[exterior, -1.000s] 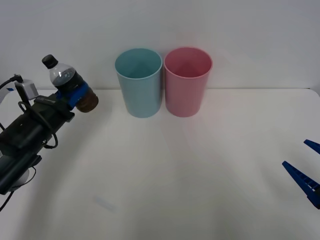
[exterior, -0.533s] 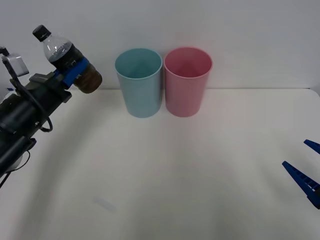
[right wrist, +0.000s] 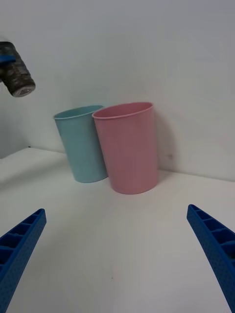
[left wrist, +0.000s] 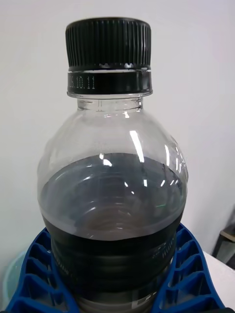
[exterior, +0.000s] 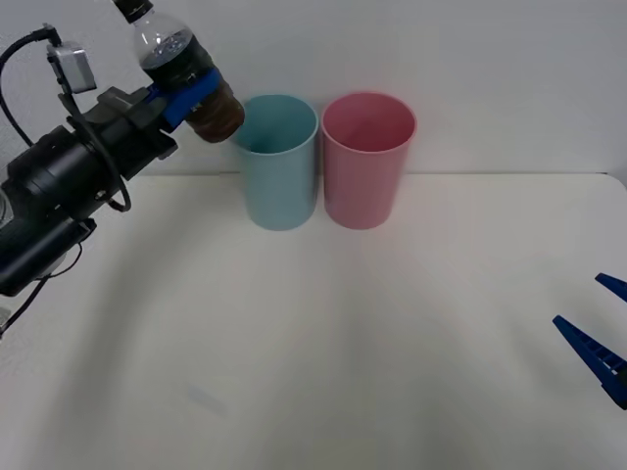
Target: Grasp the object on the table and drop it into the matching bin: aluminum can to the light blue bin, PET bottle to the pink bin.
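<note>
My left gripper [exterior: 186,95] is shut on the PET bottle [exterior: 176,64], a small clear bottle with a black cap and dark label, held tilted high above the table, just left of the light blue bin [exterior: 277,162]. The bottle's base nearly overlaps that bin's left rim. In the left wrist view the PET bottle [left wrist: 112,195] sits between the blue fingers [left wrist: 34,274]. The pink bin [exterior: 367,160] stands upright right beside the light blue one, also seen as the pink bin [right wrist: 128,146] and light blue bin [right wrist: 82,144]. My right gripper [right wrist: 117,254] is open, held well above the table's right.
The white table [exterior: 323,343] stretches bare in front of the two bins, which stand against a plain white wall. A faint small mark lies on the table at the front left [exterior: 206,399].
My left arm has lifted the bottle up and carried it rightward, from left of the bins to beside the light blue bin's rim. The right gripper has stayed still.
</note>
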### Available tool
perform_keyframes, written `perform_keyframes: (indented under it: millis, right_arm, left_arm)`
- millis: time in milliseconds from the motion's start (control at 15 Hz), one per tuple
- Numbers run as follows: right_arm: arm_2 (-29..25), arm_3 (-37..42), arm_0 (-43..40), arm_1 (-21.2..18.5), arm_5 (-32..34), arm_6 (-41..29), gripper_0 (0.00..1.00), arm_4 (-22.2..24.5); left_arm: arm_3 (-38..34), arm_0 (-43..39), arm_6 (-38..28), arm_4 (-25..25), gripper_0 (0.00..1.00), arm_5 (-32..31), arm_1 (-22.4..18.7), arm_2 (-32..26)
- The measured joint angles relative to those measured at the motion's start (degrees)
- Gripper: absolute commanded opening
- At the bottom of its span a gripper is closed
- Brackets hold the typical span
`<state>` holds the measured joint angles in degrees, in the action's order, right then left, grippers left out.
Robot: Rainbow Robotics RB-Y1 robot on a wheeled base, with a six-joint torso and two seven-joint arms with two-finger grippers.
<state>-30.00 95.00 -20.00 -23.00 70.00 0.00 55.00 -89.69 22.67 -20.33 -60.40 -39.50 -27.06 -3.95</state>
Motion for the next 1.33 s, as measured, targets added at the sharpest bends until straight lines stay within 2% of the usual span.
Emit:
perform_keyframes:
  millis: [133,400,667,933,1067,1333]
  right_arm:
    - [0.0,0.0,0.0,0.0,0.0,0.0,1.0,0.0]
    - [0.0,0.0,0.0,0.0,0.0,0.0,1.0,0.0]
    - [0.0,0.0,0.0,0.0,0.0,0.0,1.0,0.0]
    - [0.0,0.0,0.0,0.0,0.0,-0.01,1.0,0.0]
    - [0.0,0.0,-0.01,0.0,0.0,-0.01,1.0,0.0]
    - [0.0,0.0,0.0,0.0,0.0,-0.01,1.0,0.0]
  left_arm:
    - [5.98,5.47,2.17,-0.03,0.0,-2.52,-0.04,2.16]
    - [16.86,16.47,3.95,0.43,0.0,-2.81,0.12,8.35]
    - [30.58,27.03,10.6,1.13,0.0,-2.08,3.5,11.82]
    - [38.53,33.98,14.34,0.41,0.0,2.65,7.29,15.44]
    - [41.36,36.59,17.99,1.73,0.0,7.08,9.56,18.83]
    - [41.96,38.88,20.5,2.37,0.0,16.85,13.39,23.94]
